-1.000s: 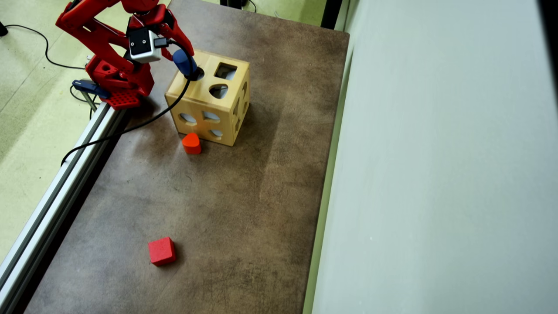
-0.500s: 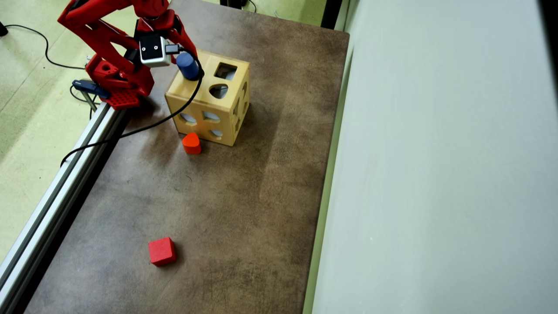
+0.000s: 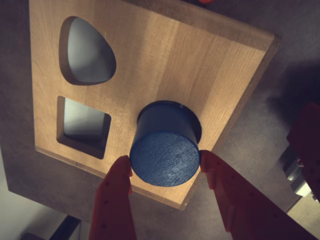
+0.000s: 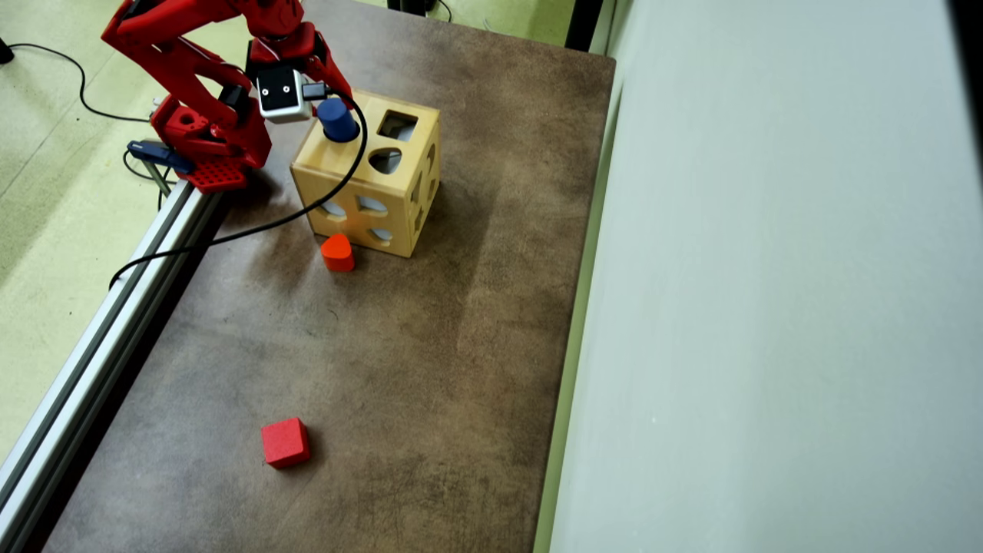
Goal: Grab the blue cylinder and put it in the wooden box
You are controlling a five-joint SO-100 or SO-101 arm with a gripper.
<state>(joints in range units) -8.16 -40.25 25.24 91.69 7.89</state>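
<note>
Gripper (image 3: 165, 172) fingers clasp the blue cylinder (image 3: 165, 150) upright, its lower end seated in the round hole of the wooden box (image 3: 200, 60), axis pointing straight down

I am looking down on what reads as a robotics lab or workshop bench. A mottled brown table top (image 4: 399, 369) sits on pale green vinyl flooring (image 4: 46, 200), edged by a silver extruded aluminium rail (image 4: 92, 361). A red 3D-printed arm base (image 4: 207, 146) is clamped at that rail, loose black cables (image 4: 230, 226) trail off it, and a plain grey-white partition panel (image 4: 768, 307) borders the table.
</note>
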